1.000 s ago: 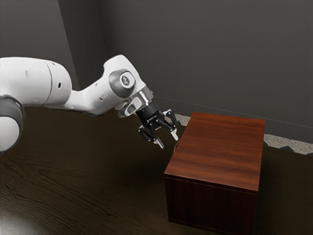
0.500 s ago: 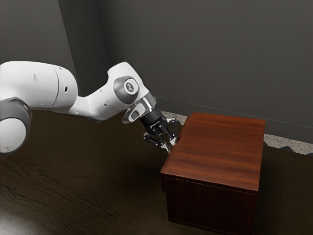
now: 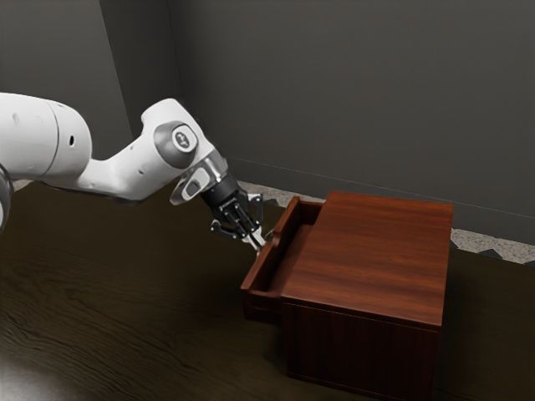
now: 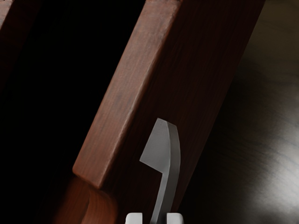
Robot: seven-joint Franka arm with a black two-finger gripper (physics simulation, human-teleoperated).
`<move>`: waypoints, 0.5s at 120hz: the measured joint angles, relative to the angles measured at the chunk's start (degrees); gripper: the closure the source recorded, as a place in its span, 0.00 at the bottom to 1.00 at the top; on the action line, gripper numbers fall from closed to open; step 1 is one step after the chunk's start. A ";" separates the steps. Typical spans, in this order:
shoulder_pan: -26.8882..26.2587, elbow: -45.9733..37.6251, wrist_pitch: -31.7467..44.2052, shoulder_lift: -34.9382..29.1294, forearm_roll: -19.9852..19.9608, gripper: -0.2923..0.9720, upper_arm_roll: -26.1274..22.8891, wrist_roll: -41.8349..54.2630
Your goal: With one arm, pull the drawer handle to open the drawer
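Observation:
A reddish-brown wooden cabinet (image 3: 376, 259) stands on the dark table. Its drawer (image 3: 269, 263) sticks out a short way toward the exterior view's left, and its dark inside shows. My black gripper (image 3: 253, 236) is at the drawer's front face, shut on the grey handle (image 3: 267, 243). In the wrist view the curved grey handle (image 4: 163, 158) runs down the drawer front (image 4: 140, 88) and passes between my two pale fingertips (image 4: 134, 217).
The dark wooden table (image 3: 125, 334) stretches out toward the exterior view's left and front of the cabinet. A grey wall (image 3: 351, 83) rises behind it, with a speckled strip of floor (image 3: 493, 244) at its foot.
My gripper closed in on the cabinet's front, shut on the handle, then moved back toward the exterior view's left. The drawer, shut before, has slid out with it.

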 joint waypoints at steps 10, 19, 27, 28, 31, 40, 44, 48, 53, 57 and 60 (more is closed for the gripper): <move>0.22 -1.28 0.05 -0.71 0.03 0.85 0.00 0.01; 0.63 -2.58 0.08 -1.65 0.04 0.85 0.07 0.00; 0.91 -3.07 0.09 -1.88 0.08 0.85 0.16 0.01; 0.93 -3.10 0.09 -1.86 0.08 0.85 0.18 0.00; 1.12 -3.16 0.10 -1.77 0.06 0.85 0.20 0.01; 1.68 -3.20 0.14 -1.64 0.09 0.85 0.46 0.01; 1.70 -3.22 0.20 -1.60 0.05 0.84 0.65 0.02; 1.67 -3.25 0.33 -1.60 0.37 0.83 0.78 0.01; 1.67 -3.27 0.59 -1.61 1.09 0.82 0.84 0.02; 1.68 -3.29 0.81 -1.58 1.58 0.81 0.88 0.01; 1.66 -3.29 0.99 -1.56 1.94 0.81 0.96 0.01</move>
